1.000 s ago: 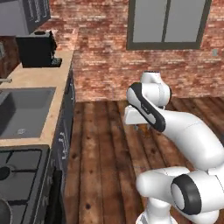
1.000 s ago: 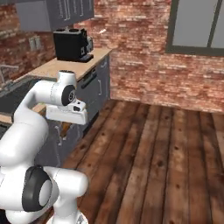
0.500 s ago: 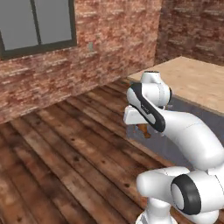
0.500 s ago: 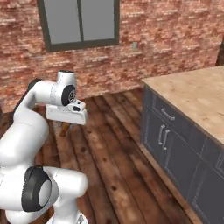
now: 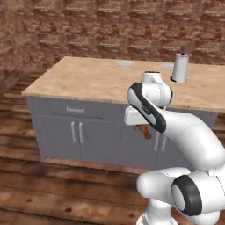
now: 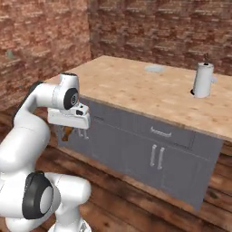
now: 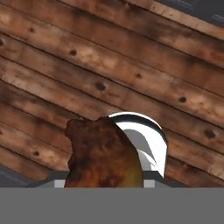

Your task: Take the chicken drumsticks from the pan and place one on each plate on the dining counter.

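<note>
The gripper's (image 5: 143,130) fingertips are hidden in the left base view, where the white hand covers them, but in the hand view they show as light grey pads on either side of the meat. How far apart the jaws stand cannot be read directly, but a chicken drumstick (image 7: 104,156) hangs from the hand with nothing under it, so the pincer is closed on it.

In the hand view the drumstick fills the lower middle, a lumpy mottled piece of dark brown and rusty orange, its lower part cut off at the bottom. Below it lies a dark wooden plank floor (image 7: 131,65).

In the left base view only the drumstick's thin brown end pokes out beneath the hand, in front of the grey cabinet doors (image 5: 79,132). In the right base view a small brown bit (image 6: 66,133) shows under the hand, level with the cabinet front.

The dining counter (image 5: 96,81), a pale wood slab on a grey base, stands just ahead of the arm. One plate (image 6: 155,68) lies flat far back on it, small and faint. A second pale patch (image 5: 167,67) is partly hidden behind an upright grey paper towel roll (image 5: 180,68) and is hard to make out.
</note>
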